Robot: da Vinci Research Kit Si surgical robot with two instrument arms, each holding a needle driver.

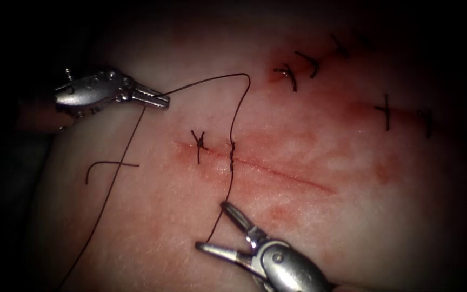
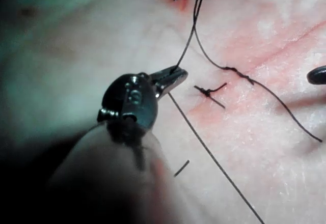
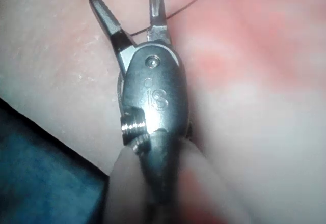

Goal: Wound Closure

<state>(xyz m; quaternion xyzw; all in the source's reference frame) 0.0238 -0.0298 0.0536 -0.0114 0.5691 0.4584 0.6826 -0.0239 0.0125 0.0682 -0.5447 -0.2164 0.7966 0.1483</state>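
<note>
Right claw (image 1: 215,227) sits nearest the endoscope, at the tissue's (image 1: 352,216) near edge, jaws spread wide in a V and holding nothing. Free end of the thread (image 1: 220,216) lies between the two open jaws; can't tell if it touches either one. Right wrist view: same claw (image 3: 127,2) wide open, a bit of thread (image 3: 178,10) passing just behind the jaws over pale tissue (image 3: 265,107).

Left claw (image 1: 163,100) is over the tissue's left part, left of the cut, jaws closed on the thread where it arcs up from the stitch. Left wrist view: claw (image 2: 181,74) pinched on the thread (image 2: 186,51).

From that grip the thread arches over, drops to the cut (image 1: 277,173) and crosses it at a twisted knot (image 1: 232,157), w/ the tail running on to the right claw. Another strand (image 1: 109,200) runs from the left claw down toward the tissue's near-left corner. Needle: can't make it out.

Finished stitch (image 1: 199,143) w/ short cut ends sits on the cut just left of the knot. Loose cut piece of thread (image 1: 109,166) lies on the tissue well left of the cut. Red fluid (image 1: 298,151) stains the tissue along the cut. More tied stitches (image 1: 304,65) cross two other cuts toward the tissue's far-right corner.
</note>
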